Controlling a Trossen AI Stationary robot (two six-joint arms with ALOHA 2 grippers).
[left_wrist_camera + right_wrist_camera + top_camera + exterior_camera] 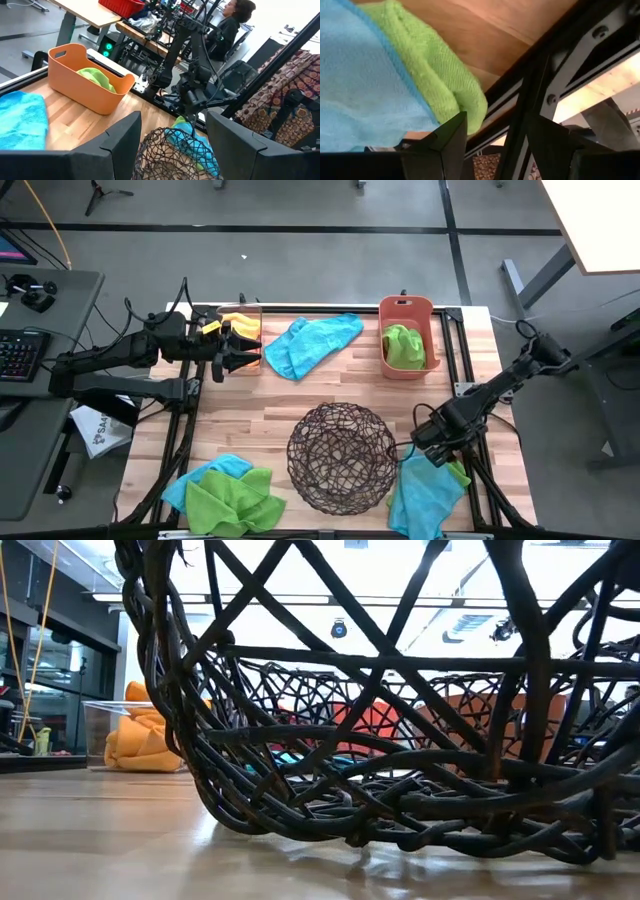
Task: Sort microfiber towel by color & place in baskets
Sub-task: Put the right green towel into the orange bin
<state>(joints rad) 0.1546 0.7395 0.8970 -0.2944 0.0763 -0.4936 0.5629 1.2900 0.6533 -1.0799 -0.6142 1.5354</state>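
From where I stood, the left gripper [240,348] hung with its fingers spread apart at ten o'clock on the table [250,415], beside the clear bin [243,320] holding an orange towel [240,321]. The right gripper [428,452] sat at four o'clock above a blue towel [425,495] and a green towel [440,75], fingers parted and gripping nothing I could see. The wire-mesh bowl [341,457] stood at six o'clock, and the salmon bin [407,337] at one o'clock held another green one [403,346].

orange towel [240,323] fills the clear bin [243,308] at the table's far left; a green towel [402,346] sits in the salmon bin [405,307]. the mesh bowl [341,457] stands near centre. a blue towel [312,344] lies spread between the bins; crumpled blue-green piles lie at near left [225,494] and near right [425,491].
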